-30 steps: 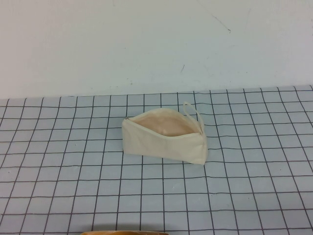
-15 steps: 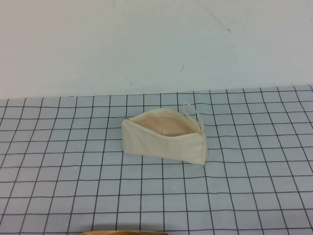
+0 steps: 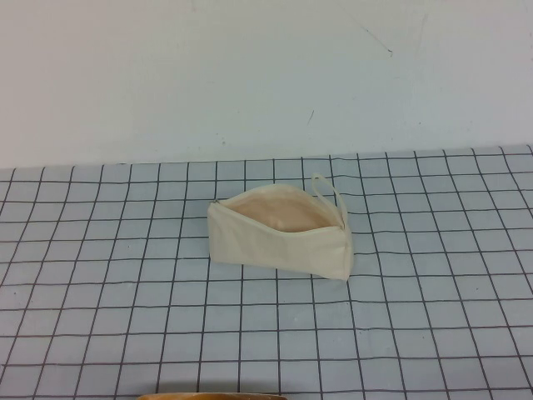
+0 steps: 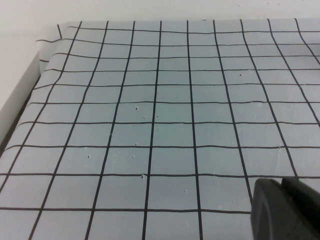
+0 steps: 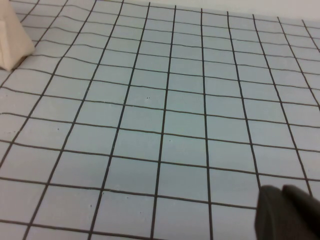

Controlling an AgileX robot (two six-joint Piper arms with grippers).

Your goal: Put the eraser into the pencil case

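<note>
The pencil case [image 3: 279,233] is a cream-white wedge-shaped pouch that lies open in the middle of the grid mat, showing its tan-pink lining, with a thin loop strap [image 3: 326,190] at its right end. One cream corner of it also shows in the right wrist view [image 5: 11,42]. The eraser is not in view in any frame. My left gripper [image 4: 281,181] is shut and empty, low over bare mat. My right gripper [image 5: 281,189] is shut and empty, over bare mat well away from the pouch. Neither arm shows in the high view.
A blue-grey mat [image 3: 100,283] with a black grid covers the table. A white wall [image 3: 250,75] stands behind it. The mat's curled edge meets a white border [image 4: 20,95] in the left wrist view. A tan curved edge [image 3: 212,396] shows at the bottom of the high view.
</note>
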